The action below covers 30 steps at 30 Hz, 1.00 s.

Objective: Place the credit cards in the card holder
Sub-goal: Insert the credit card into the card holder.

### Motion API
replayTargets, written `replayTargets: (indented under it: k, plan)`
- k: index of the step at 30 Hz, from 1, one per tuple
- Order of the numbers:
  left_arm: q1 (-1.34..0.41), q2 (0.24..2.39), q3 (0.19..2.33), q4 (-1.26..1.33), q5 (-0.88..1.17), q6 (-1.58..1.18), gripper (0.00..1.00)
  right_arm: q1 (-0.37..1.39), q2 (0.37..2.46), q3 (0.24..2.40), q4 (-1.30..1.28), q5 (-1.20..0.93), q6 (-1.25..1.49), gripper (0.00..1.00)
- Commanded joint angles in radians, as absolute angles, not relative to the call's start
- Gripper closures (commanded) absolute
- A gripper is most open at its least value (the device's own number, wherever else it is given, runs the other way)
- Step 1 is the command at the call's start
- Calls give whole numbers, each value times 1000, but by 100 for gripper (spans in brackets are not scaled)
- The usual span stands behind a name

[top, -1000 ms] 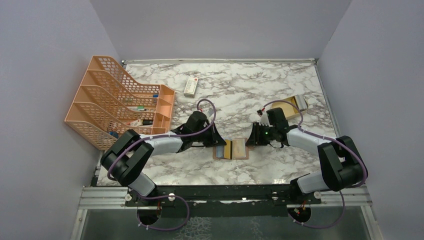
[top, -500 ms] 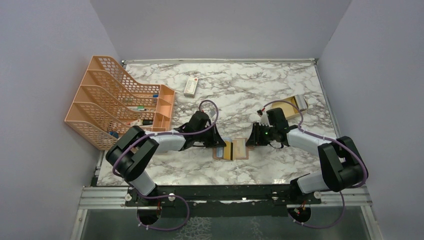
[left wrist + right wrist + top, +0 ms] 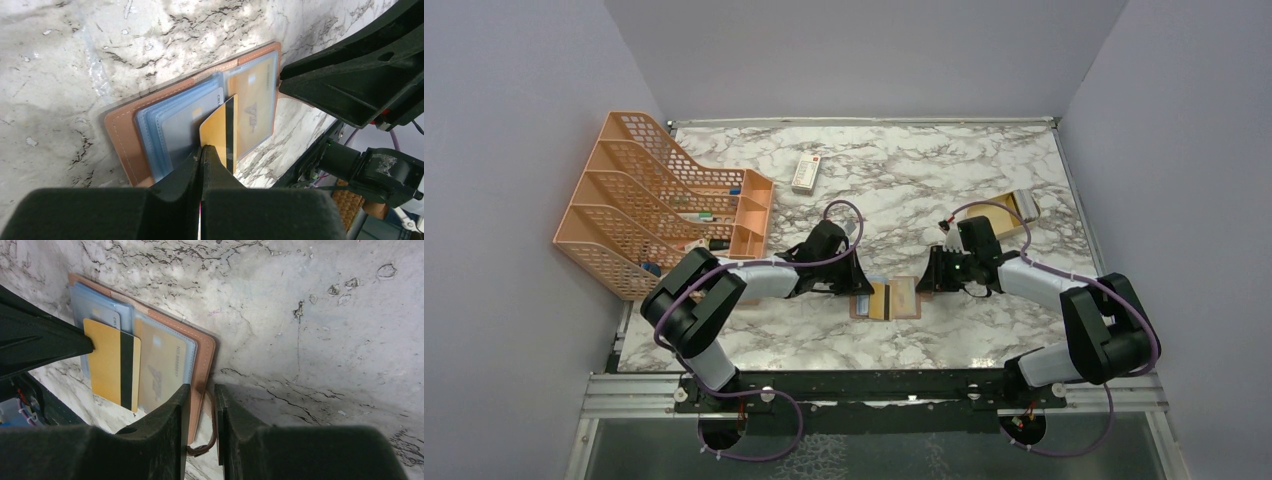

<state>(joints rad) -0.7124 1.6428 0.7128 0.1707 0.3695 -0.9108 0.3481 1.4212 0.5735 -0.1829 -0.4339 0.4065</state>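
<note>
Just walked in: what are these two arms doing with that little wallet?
They are filling an open brown card holder lying on the marble table. The left pincer is shut on a gold card with a black stripe, holding it over the middle of the holder; it does not look tucked in yet. The right pincer, fingers slightly apart, sits at the holder's right edge, seemingly steadying it. Pale blue cards and another gold card already sit in the pockets.
</note>
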Motion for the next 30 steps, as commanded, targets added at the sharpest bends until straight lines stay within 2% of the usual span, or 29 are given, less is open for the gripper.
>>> replayTargets:
  k: [1,15,30]
  plan:
    - [-705,1670,733,158,335,-921,100,356,1409,549,-189,-406,411,76]
    - [-706,1730,753,234,390,-987,100,357,1403,539,-177,-416,423,77]
    - [-706,1707,721,225,302,-1016,100,357,1379,512,-141,-409,476,81]
